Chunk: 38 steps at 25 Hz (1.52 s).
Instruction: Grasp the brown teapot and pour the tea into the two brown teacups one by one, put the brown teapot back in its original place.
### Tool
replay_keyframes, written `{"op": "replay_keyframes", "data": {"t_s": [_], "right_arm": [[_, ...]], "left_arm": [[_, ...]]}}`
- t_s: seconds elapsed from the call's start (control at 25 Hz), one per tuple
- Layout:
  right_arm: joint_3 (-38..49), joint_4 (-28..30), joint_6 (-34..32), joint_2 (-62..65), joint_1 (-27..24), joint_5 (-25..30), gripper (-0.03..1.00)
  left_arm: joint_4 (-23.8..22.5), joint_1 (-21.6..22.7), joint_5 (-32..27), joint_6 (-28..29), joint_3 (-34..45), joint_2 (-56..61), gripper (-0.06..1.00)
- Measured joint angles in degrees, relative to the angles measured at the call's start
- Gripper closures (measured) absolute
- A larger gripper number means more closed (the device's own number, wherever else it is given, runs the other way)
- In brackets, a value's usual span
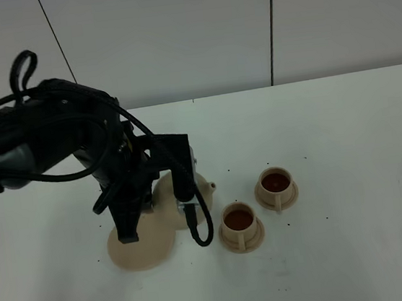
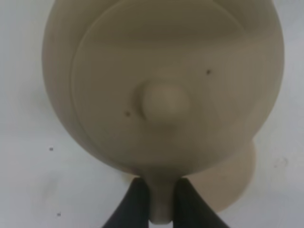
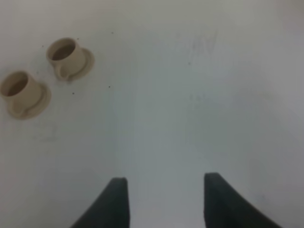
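Observation:
My left gripper [image 2: 161,209] is shut on the loop handle of the brown teapot [image 2: 161,80], seen from above with its knobbed lid. In the high view the arm hides part of the teapot [image 1: 202,185]; its spout shows, pointing towards the cups. The teapot sits over the far right edge of the flat tan disc [image 1: 141,249], its original place [image 2: 232,183]. I cannot tell whether it touches the disc. The two brown teacups [image 1: 240,224] [image 1: 275,185] stand on their saucers to the right, with dark tea inside. My right gripper [image 3: 166,199] is open over bare table, with the teacups [image 3: 21,90] [image 3: 66,54] far from it.
The white table [image 1: 346,148] runs to a pale panelled wall [image 1: 173,30] at the back. A black cable [image 1: 199,230] loops down from the left arm close to the nearer cup. Small dark specks dot the tabletop around the cups.

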<state>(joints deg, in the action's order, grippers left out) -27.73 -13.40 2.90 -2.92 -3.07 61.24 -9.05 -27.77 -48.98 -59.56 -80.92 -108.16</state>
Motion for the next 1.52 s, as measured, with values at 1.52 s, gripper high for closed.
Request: {"op": "replay_keyframes", "data": {"t_s": [1.52], "right_arm": [[0.0, 0.0, 0.0, 0.0, 0.0, 0.0, 0.61]], "left_arm": [[-4.26, 3.72, -14.42, 34.73, -0.02, 2.74, 0.77]]}}
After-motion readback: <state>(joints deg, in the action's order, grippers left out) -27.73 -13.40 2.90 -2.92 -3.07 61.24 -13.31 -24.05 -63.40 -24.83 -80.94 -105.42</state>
